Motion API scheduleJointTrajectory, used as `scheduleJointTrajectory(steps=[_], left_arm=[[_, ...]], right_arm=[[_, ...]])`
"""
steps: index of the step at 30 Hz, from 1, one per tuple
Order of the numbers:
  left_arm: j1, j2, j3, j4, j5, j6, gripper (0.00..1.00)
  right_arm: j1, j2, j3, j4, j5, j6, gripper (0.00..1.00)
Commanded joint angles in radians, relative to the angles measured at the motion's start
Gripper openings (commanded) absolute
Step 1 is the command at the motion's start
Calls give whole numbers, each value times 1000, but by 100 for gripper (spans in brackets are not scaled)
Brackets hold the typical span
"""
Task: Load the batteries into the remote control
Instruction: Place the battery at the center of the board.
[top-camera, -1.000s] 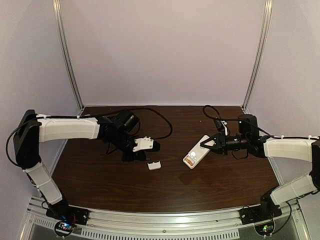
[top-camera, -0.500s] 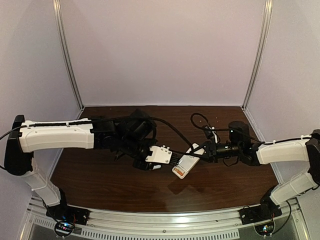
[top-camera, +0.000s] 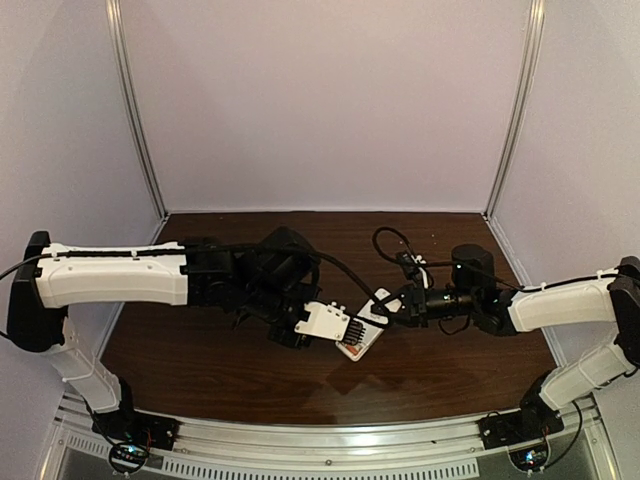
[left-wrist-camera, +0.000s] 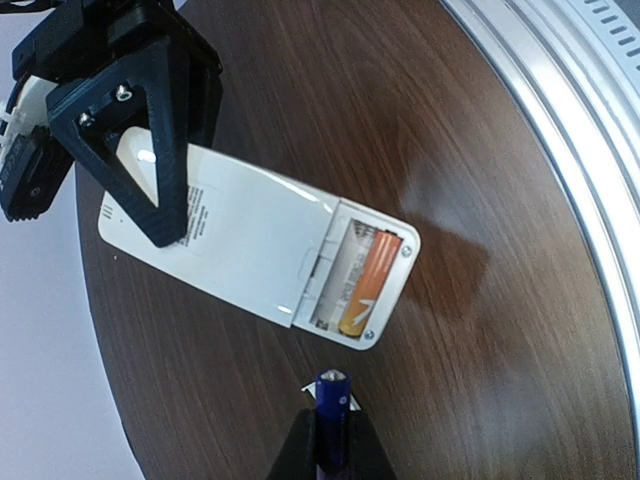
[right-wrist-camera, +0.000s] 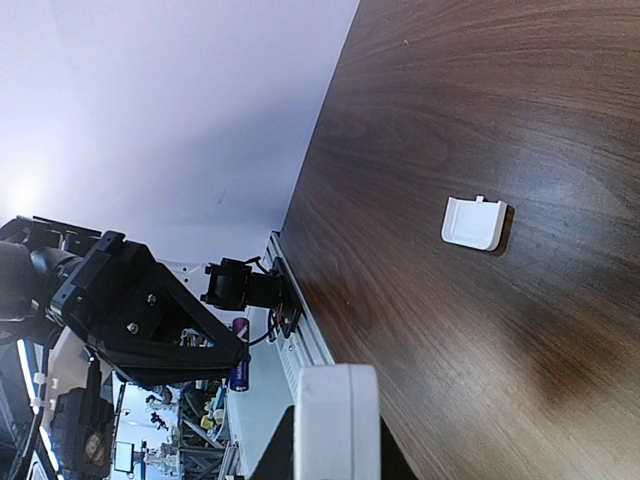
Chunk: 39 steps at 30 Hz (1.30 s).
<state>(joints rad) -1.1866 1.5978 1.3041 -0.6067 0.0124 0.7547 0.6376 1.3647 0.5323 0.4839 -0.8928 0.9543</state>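
Left tool (left-wrist-camera: 330, 440) narrow, pinching purple battery (left-wrist-camera: 331, 392) with one end poking out; right tool (left-wrist-camera: 160, 210) clamped on remote control (left-wrist-camera: 240, 245) at its far end, holding it above tabletop (left-wrist-camera: 500, 400) with bay open; orange battery (left-wrist-camera: 372, 285) already seated, empty slot (left-wrist-camera: 335, 275) right beside it; purple battery sits just short of the bay end, long axis roughly in line with the slot, slightly skewed; left arm nearer, likely does the insert; cover (right-wrist-camera: 474, 222) flat on tabletop, well apart; dark wood-grain surface, lilac walls (top-camera: 320, 100).
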Motion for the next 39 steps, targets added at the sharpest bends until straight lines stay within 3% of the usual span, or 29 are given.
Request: scheduleJointTrajectory(steps=[1, 14, 20, 25, 28, 31, 34, 39], left_arm=[[-20, 8, 33, 3, -59, 26, 0], [-22, -31, 9, 33, -35, 16, 0], [-22, -99, -27, 186, 15, -84, 0], [-22, -162, -108, 430, 5, -333, 0], [-21, -186, -148, 558, -106, -537, 0], [-20, -195, -177, 672, -120, -730, 0], [-21, -184, -189, 721, -235, -998, 0], [-21, -162, -202, 762, -322, -1278, 0]], right_arm=[[12, -6, 6, 92, -5, -4, 0], [28, -41, 27, 53, -23, -119, 0], [28, -51, 16, 145, -11, -81, 0], [29, -84, -11, 227, 46, -69, 0], [28, -111, -18, 236, 100, -91, 0], [28, -136, -19, 245, 174, -104, 0], [29, -144, -20, 271, 250, -87, 0], [31, -132, -52, 379, 339, -1, 0]])
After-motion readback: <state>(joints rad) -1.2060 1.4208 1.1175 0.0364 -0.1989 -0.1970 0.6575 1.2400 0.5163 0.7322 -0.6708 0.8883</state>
